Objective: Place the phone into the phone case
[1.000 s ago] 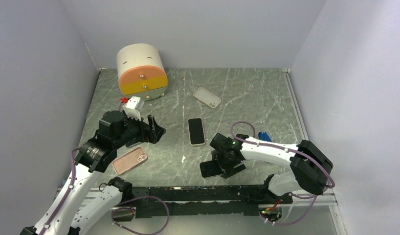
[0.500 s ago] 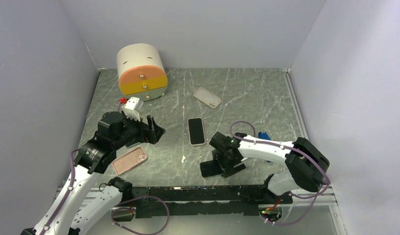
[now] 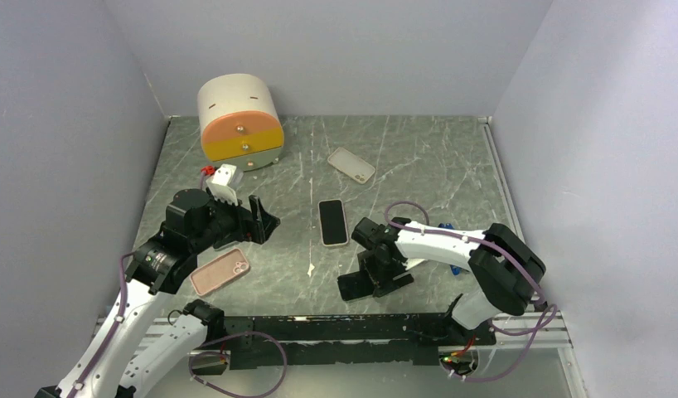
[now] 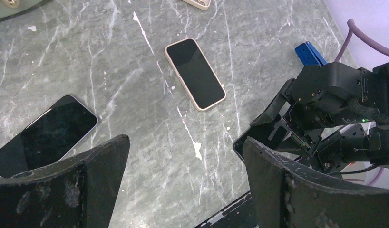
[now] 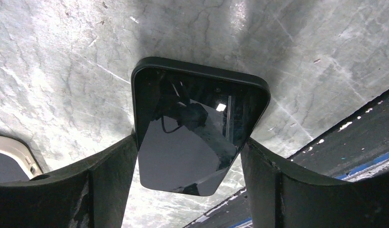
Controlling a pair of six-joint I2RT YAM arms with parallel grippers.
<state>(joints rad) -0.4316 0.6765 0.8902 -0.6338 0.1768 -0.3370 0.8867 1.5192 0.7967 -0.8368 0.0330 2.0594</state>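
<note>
Clamping the black phone [image 5: 197,118] between its fingers, the right gripper [image 5: 188,142] rests low.

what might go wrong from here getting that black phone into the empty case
The right gripper has its jaws on the glossy black phone around the middle of its long sides, but the phone may still pivot or slip when lifted. The empty beige phone case lies far back, with the beige-cased phone roughly between, so the carried phone could clip it.
</note>
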